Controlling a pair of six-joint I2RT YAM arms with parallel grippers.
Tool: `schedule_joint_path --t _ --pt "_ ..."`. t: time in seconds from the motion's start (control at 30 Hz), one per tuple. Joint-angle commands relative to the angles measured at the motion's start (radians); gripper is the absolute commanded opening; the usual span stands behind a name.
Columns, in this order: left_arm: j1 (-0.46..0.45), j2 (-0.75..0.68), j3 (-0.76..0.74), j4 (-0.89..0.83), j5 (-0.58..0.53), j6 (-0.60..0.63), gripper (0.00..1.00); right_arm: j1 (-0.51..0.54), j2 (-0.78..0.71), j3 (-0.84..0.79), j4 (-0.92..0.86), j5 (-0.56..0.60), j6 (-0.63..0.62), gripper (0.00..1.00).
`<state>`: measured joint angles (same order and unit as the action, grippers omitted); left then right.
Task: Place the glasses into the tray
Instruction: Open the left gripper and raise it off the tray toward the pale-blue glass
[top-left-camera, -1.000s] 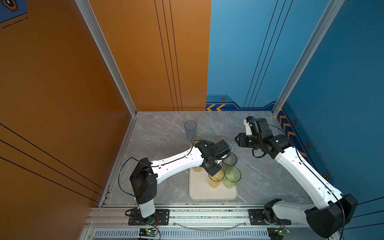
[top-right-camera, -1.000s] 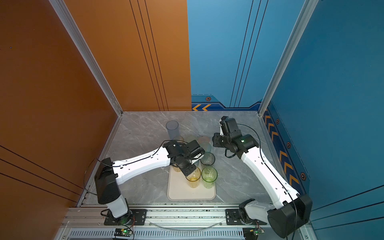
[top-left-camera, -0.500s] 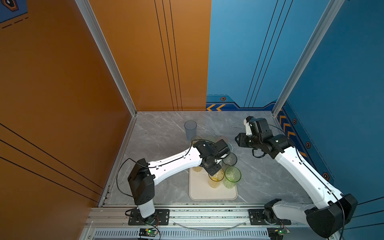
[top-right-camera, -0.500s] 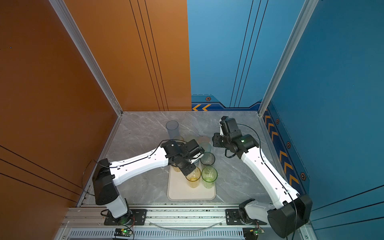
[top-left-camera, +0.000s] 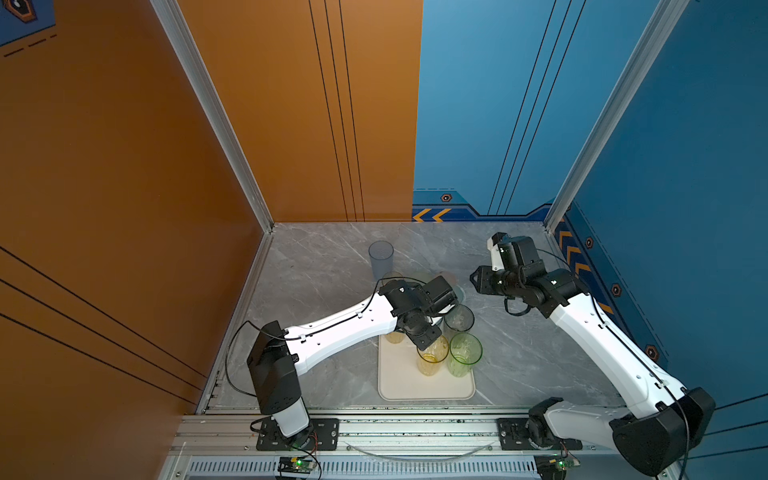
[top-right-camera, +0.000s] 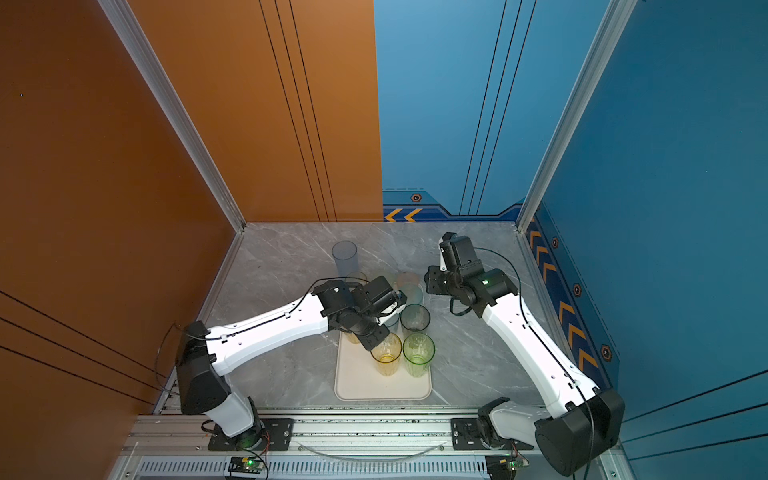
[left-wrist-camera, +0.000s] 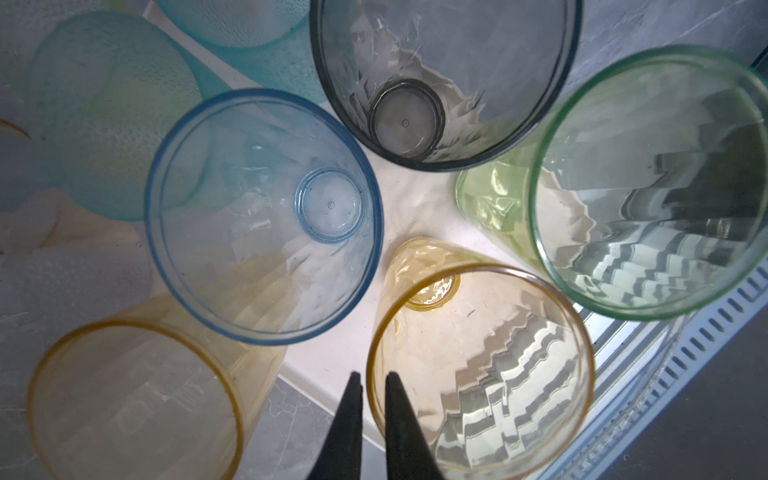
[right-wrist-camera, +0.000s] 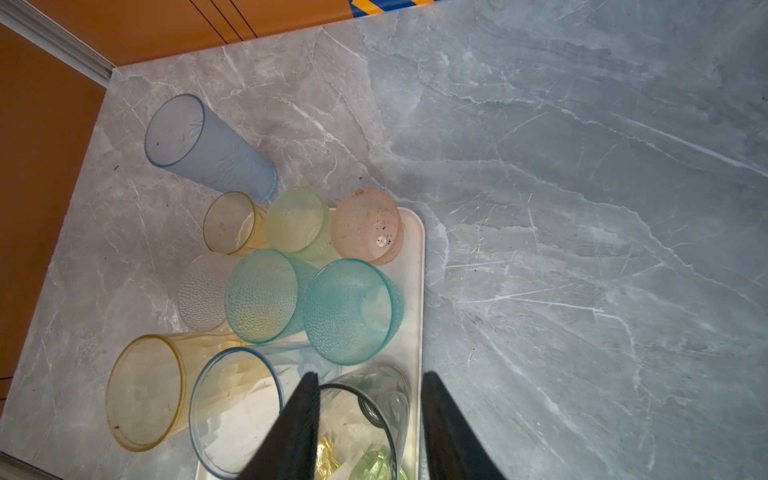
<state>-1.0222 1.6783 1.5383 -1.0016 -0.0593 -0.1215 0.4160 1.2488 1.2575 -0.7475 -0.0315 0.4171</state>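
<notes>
Yellow glass (top-left-camera: 432, 357) stands mid tray (top-left-camera: 399, 386) beside green glass (top-left-camera: 464, 353); left gripper (left-wrist-camera: 371, 376) has let go of its rim and is rising clear, only the arm shifted slightly, so looks placed, already released. Right gripper (right-wrist-camera: 370, 374) apart, empty, above tray's far end. Tall blue glass (top-left-camera: 380, 257) waits beyond tray
</notes>
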Motion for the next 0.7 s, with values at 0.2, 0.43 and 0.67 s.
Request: schedule_joint_path --t 0.2,0.43,0.67 --pt "0.056 -0.126 0.003 -0.013 -0.001 -0.023 0.14 0.004 -0.028 0.001 0.008 -0.010 0.005 0.40" --pt "0.156 -0.179 -0.003 -0.011 -0.011 -0.043 0.13 0.003 -0.024 -0.007 0.007 -0.005 0.005 0.40" --pt "0.263 -0.204 0.012 0.008 -0.025 -0.047 0.13 0.001 0.015 -0.003 0.030 -0.021 0.008 0.40"
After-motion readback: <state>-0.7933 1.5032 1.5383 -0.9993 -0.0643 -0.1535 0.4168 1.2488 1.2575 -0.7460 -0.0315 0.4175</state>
